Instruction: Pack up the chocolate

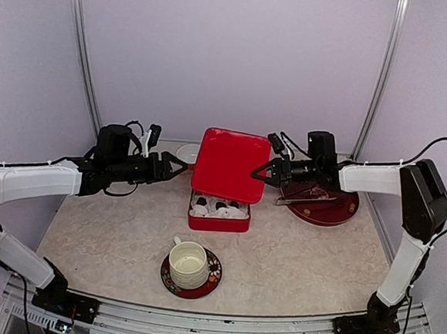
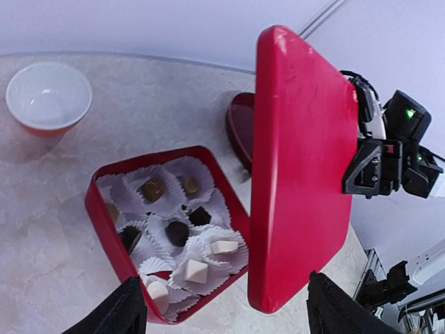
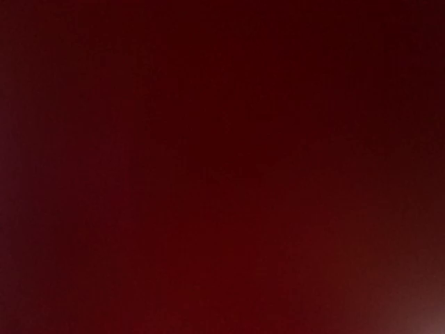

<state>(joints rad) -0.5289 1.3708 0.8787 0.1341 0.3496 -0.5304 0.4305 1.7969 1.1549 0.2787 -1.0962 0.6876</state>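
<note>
So the small brown, tan and white chocolates [image 2: 177,233] sit in paper cups inside the open square red tin box [image 2: 97,209]. The flat red metal lid [image 2: 299,174] hangs tilted right above the box, with the right claw [image 1: 255,172] pinched onto its edge. The left claw [image 1: 185,165] is up by the box's left side, jaws spread wide, holding nothing.

Bench [image 1: 110,235]: red box [image 1: 219,223], chocolates [image 1: 220,208] inside in white papers. Red lid [image 1: 228,163] tilted above it, right gripper [image 1: 255,172] pinching its right edge, left gripper [image 1: 186,165] spread just beside its left edge. Cup [image 1: 188,262] on saucer [image 1: 209,282]. Plate [image 1: 337,215] bearing tongs [image 1: 306,197].
</note>
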